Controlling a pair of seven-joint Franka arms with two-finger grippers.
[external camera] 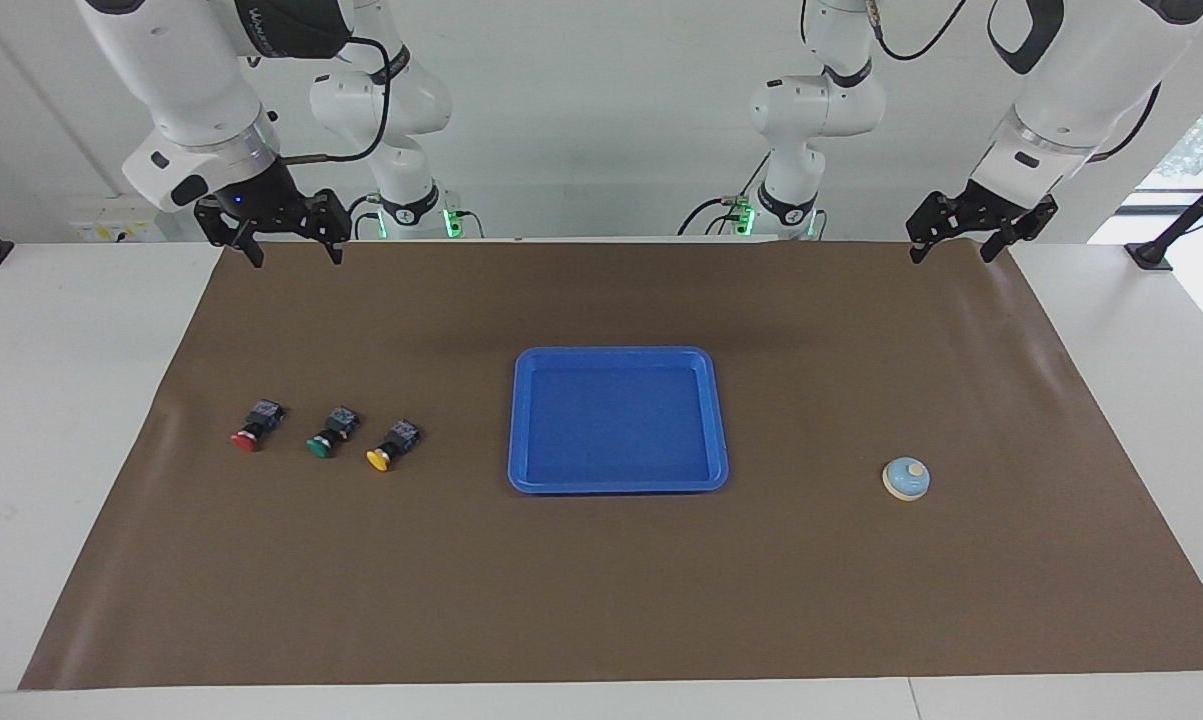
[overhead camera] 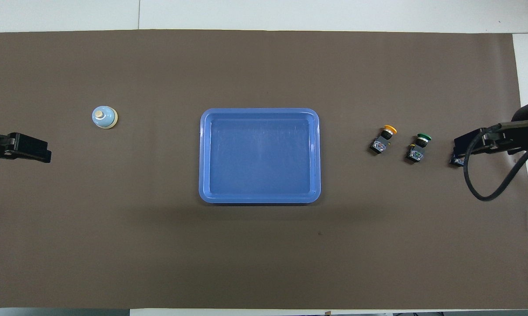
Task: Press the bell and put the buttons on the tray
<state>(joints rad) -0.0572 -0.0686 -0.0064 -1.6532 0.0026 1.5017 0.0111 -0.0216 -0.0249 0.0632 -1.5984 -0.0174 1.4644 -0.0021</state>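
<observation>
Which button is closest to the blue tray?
The yellow button. It lies beside the tray, with the green button and the red button lined up farther away.

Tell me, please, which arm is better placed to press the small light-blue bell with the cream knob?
Probably the left. The light-blue dome bell sits toward the left arm's end of the brown mat, and the left gripper hangs at that end with jaws open. The right gripper waits at the other end.
</observation>
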